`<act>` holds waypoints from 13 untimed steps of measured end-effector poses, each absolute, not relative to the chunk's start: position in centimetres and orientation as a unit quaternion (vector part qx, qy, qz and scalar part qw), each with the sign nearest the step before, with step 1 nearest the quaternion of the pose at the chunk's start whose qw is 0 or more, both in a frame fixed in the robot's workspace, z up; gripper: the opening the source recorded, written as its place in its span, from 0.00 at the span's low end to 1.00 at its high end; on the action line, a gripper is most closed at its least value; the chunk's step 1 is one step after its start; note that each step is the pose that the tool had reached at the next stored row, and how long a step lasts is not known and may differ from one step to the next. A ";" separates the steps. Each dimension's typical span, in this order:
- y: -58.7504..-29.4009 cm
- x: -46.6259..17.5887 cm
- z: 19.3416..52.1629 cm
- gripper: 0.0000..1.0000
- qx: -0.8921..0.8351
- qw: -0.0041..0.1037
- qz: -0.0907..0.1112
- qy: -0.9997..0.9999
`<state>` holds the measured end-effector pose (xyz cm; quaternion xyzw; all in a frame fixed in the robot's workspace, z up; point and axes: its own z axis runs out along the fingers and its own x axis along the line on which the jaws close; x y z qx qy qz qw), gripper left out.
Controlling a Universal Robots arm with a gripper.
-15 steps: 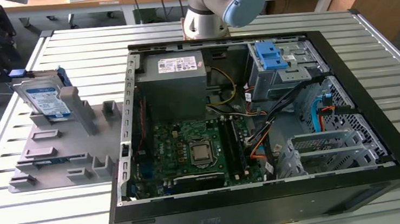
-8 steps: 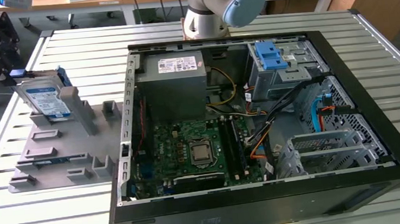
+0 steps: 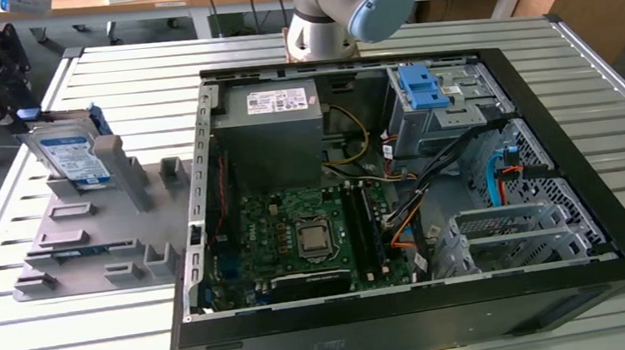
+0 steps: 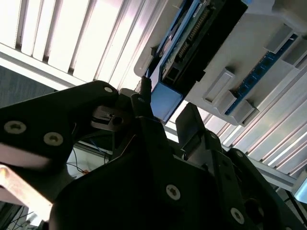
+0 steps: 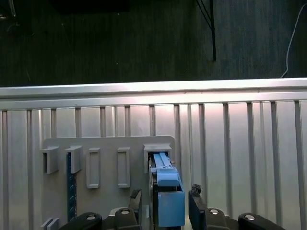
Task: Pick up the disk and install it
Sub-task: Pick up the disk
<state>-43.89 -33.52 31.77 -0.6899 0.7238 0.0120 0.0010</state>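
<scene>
Silver arm [image 3: 315, 24], black pincer [image 5: 165, 195]

**Slatted table, two loads**

I saw the slatted metal table [image 3: 585, 49] carrying a grey holder plate [image 3: 83, 236] toward the exterior view's left. An open black computer case [image 3: 416, 323] lay just beside it. The arm's base [image 3: 318, 39] stood at the far edge.

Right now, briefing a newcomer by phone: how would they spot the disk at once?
Beside the open computer case, on the exterior view's left, lies a grey fixture plate. The disk stands on edge at its far end: silver, blue-framed, among plain grey blocks.
</scene>
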 end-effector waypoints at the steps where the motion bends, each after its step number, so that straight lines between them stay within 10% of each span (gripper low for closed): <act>1: -33.5 -43.9 31.6 0.55 -0.690 0.001 0.012 0.724; 13: -33.5 -43.8 30.5 0.48 -0.690 0.002 0.022 0.724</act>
